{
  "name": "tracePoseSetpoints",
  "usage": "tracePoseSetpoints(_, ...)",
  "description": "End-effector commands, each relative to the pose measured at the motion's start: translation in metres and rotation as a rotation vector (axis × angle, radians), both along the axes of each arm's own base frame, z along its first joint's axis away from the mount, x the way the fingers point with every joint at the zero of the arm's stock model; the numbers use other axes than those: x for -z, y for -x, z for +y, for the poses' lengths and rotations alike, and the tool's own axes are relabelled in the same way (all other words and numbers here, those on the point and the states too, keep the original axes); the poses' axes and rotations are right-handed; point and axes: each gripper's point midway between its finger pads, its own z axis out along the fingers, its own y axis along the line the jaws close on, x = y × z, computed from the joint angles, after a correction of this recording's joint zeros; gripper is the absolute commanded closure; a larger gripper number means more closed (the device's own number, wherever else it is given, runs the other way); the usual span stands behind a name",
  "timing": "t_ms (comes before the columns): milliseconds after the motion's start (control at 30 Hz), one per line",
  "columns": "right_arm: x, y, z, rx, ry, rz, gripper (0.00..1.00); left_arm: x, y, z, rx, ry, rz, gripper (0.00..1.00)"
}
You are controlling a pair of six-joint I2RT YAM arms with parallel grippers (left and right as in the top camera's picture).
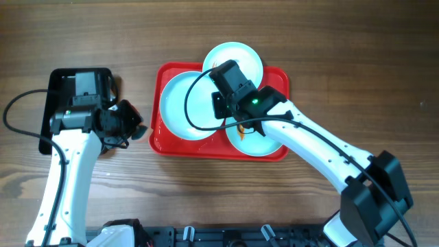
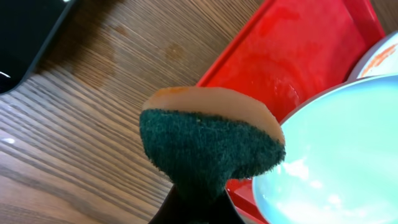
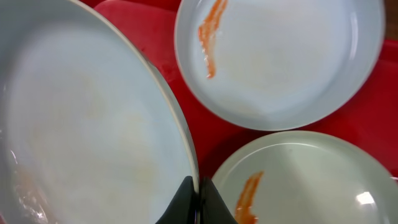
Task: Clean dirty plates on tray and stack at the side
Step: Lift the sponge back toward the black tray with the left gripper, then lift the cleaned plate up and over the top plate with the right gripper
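Note:
The red tray (image 1: 274, 79) holds three pale mint plates. My right gripper (image 3: 198, 200) is shut on the right rim of the left plate (image 3: 81, 124), which fills the left of the right wrist view and shows only faint marks; overhead, this plate (image 1: 185, 103) sits at the tray's left. The far plate (image 3: 280, 56) and the near plate (image 3: 311, 180) each carry an orange smear. My left gripper (image 2: 199, 208) is shut on a sponge (image 2: 211, 140), green with an orange top, held above the table just left of the tray (image 2: 298, 43).
A black glossy tray (image 1: 58, 82) lies at the far left of the wooden table, under the left arm, and its corner (image 2: 25, 37) shows in the left wrist view. The right arm (image 1: 322, 147) reaches in from the lower right across the near plate.

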Motion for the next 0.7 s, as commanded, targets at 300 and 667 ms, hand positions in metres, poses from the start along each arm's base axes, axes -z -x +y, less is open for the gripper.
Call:
tracePoseSetpoints(300,-0.046,-0.026,-0.041,0.019,0.404,-0.311,0.96,-0.001,0.002,-0.026,0.098,-0.002,-0.012,0.96)
tracePoseSetpoints(667,-0.083,-0.012,-0.010,-0.005,0.546,-0.533,0.96,-0.001,0.002,-0.023,0.093,-0.017,-0.012,0.96)
